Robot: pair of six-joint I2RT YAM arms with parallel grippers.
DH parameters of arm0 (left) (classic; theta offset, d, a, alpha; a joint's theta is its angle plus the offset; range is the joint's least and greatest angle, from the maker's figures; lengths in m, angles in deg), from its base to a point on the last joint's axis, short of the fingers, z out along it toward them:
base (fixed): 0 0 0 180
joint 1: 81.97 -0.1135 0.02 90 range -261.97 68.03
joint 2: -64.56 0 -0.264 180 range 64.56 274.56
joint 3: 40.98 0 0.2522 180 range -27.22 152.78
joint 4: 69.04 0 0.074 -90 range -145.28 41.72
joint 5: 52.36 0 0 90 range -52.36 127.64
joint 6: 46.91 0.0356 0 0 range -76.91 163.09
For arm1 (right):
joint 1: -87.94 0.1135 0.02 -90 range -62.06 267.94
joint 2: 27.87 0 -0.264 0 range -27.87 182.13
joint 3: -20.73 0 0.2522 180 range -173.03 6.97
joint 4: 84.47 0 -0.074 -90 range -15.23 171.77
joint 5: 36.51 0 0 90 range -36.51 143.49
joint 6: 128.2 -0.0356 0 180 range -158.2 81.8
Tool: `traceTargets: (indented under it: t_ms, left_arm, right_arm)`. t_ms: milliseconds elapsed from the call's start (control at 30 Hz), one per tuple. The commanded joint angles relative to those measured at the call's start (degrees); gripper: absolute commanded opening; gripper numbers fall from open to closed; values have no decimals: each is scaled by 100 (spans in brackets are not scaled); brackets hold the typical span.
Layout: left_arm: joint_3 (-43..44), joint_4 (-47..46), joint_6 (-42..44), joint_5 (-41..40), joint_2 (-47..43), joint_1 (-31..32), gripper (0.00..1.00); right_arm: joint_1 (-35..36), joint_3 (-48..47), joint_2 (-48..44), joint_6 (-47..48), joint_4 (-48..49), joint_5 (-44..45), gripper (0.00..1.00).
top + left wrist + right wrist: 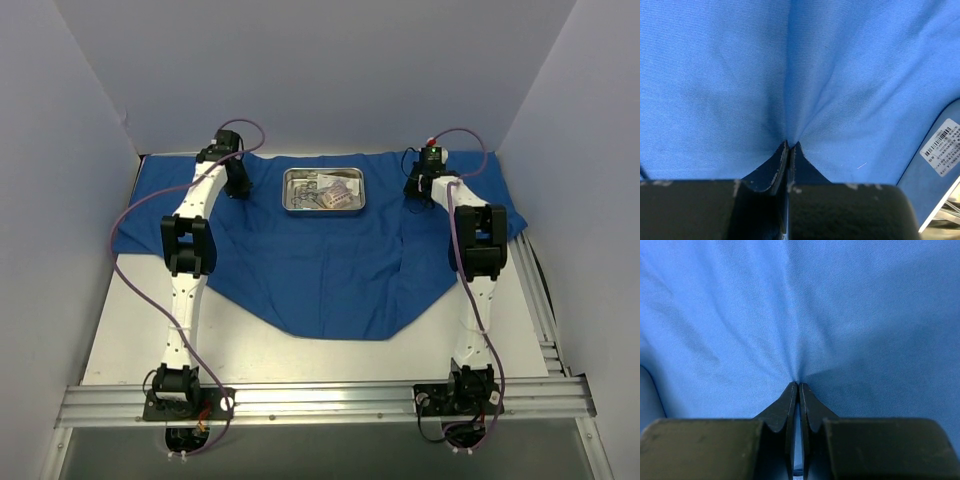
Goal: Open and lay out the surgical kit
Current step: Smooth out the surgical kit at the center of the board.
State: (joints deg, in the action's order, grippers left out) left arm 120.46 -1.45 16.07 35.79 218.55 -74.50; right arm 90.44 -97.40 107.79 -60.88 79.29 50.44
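Pinching the blue cloth wrap (330,280).
The left claw (789,146) and right claw (798,386) each grasp a fold, steel tray (288,192) between them.

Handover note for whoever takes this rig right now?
Left end effector: shut, pinching the large blue cloth wrap.
Right end effector: shut, pinching the same cloth.
Cloth lies spread open; the small rectangular steel tray sits on it at the far middle.
Done: wrap unfolded.
To do: silver instruments and clear packets lie in the tray; lay them out.
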Motion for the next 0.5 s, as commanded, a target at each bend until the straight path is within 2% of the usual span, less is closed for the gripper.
traceTargets:
  t_ms: [0, 467]
  left_arm:
    - [7, -407, 57, -431, 210, -298, 4]
    - [-81, -373, -303, -466, 184, -614, 6]
  right_arm:
    - [-443, 93, 374, 88, -490, 463, 0]
    - [-532, -522, 532, 334, -648, 271, 0]
